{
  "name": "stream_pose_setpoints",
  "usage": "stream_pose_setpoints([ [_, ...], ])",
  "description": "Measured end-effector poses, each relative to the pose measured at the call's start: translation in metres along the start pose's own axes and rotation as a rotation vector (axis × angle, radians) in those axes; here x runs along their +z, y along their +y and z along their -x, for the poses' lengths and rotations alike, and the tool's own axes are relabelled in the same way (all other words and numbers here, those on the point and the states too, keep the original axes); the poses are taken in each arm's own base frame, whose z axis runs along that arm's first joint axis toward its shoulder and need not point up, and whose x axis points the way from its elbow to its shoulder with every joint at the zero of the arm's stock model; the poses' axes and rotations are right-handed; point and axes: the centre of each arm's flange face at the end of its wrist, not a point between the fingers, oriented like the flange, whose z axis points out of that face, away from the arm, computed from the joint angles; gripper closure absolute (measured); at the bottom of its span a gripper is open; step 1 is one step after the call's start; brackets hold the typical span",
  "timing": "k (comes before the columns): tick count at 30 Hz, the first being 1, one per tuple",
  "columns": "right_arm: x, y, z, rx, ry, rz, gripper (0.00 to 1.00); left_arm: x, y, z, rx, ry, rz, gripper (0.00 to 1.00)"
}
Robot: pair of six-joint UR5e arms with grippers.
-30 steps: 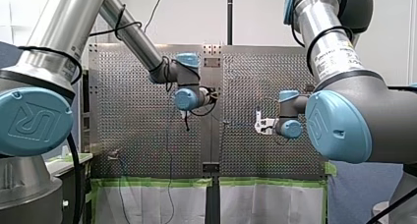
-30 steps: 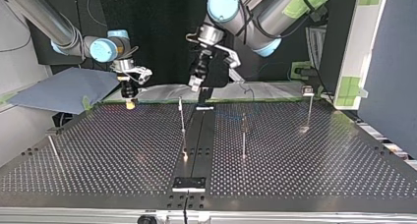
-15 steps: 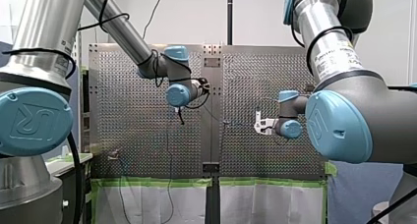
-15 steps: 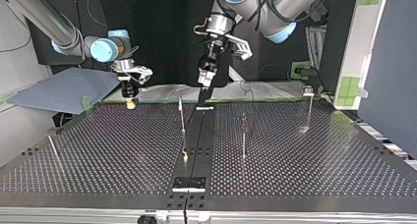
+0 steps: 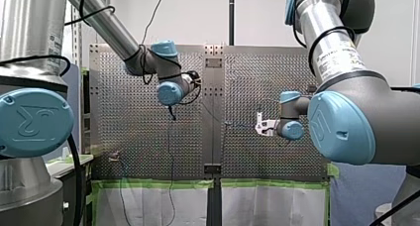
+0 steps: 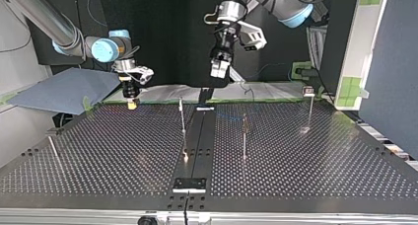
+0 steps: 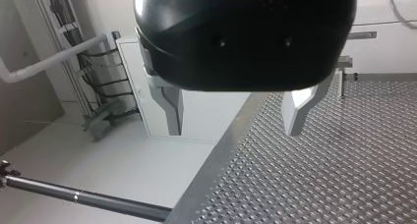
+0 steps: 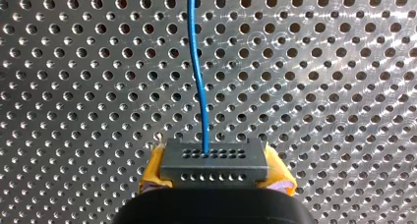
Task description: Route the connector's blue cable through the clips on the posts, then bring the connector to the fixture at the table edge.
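Note:
A grey connector [image 8: 214, 157] sits between the yellow pads [image 8: 154, 169] of my right gripper [image 8: 215, 174], which is shut on it. Its blue cable [image 8: 196, 71] runs straight ahead over the perforated plate. In the top view my right gripper [image 6: 131, 104] hangs low over the table's far edge at the left. My left gripper [image 6: 218, 69] hovers high above the table's middle strip, open, and its metal fingers [image 7: 168, 106] hold nothing. Thin posts [image 6: 182, 117] [image 6: 244, 136] [image 6: 309, 109] stand on the table. A faint stretch of blue cable [image 6: 227, 117] shows between them.
A black fixture plate [image 6: 189, 184] lies at the top view's near edge, on the dark centre strip [image 6: 197, 136]. Another post [image 6: 53, 150] leans at the near left. A grey sheet [image 6: 59, 89] lies beyond the table's far left corner.
My left arm has lifted and swung away from the middle posts, toward the front view's left, gripper still open. My right arm has stayed put with the connector.

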Motion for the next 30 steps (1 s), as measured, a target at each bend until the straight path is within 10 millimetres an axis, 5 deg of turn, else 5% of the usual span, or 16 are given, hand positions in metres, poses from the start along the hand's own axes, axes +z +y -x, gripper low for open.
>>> stream_pose_setpoints([
  [15,0.0,0.0,0.0,0.0,0.0,0.0,1.0,-0.063,0.041,-0.063,0.15,0.188,0.063,0.0],
  [30,0.0,0.0,0.0,0.0,0.0,0.0,1.0,-0.117,0.062,-0.079,0.093,0.237,0.045,0.0],
])
